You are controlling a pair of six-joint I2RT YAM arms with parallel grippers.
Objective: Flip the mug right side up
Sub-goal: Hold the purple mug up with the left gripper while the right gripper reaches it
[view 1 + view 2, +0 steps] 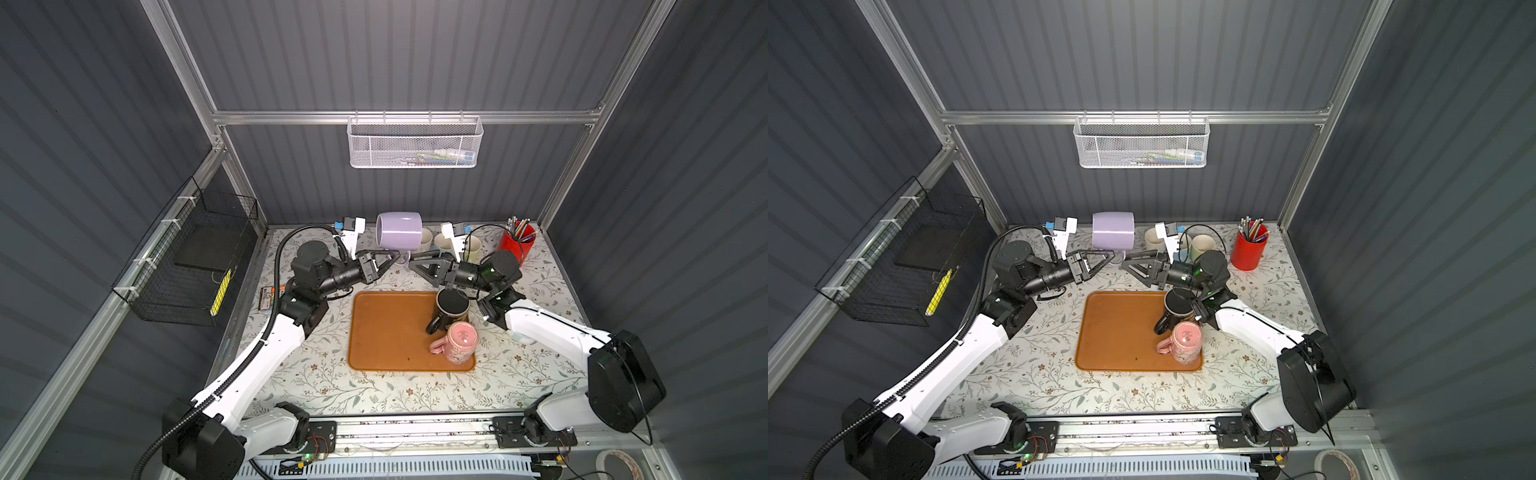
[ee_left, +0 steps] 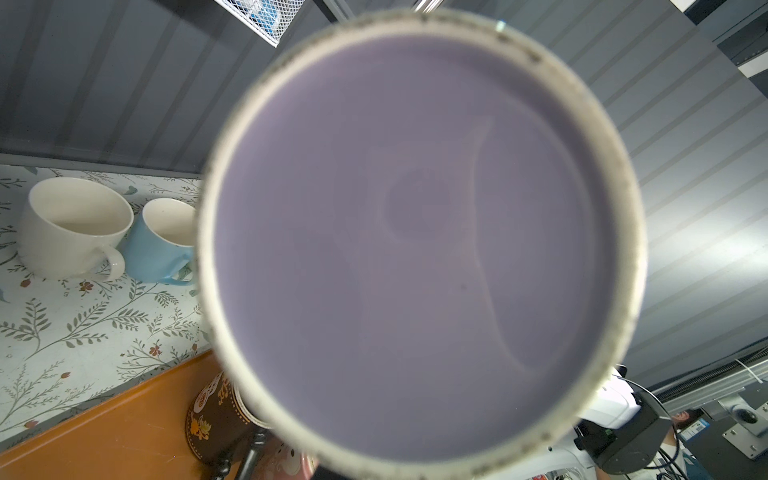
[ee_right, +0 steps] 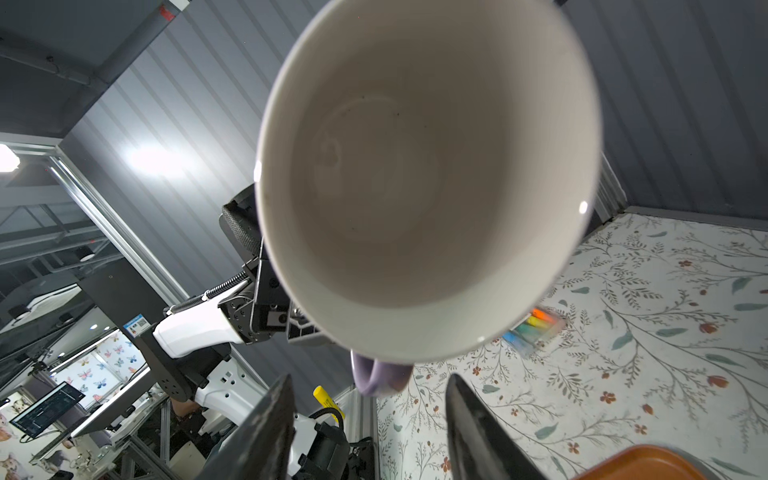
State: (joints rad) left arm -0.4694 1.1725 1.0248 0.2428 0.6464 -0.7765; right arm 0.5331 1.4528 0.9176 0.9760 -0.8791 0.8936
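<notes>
The lilac mug (image 1: pixel 399 235) is held clear of the counter (image 1: pixel 316 386), at twelve o'clock of the orange tray (image 1: pixel 386 328) in both top views. It is laid on its side, with the mouth turned toward three o'clock. Its handle, on the underside, is pinched by the narrowly closed left claw (image 1: pixel 389 254). The right claw (image 1: pixel 413 262) is seen just beside that handle, jaws parted and nothing gripped. Toward the tray's four o'clock corner, a black mug (image 1: pixel 452 305) and a pink mug (image 1: pixel 461 343) are stood bottoms up, close together.
</notes>
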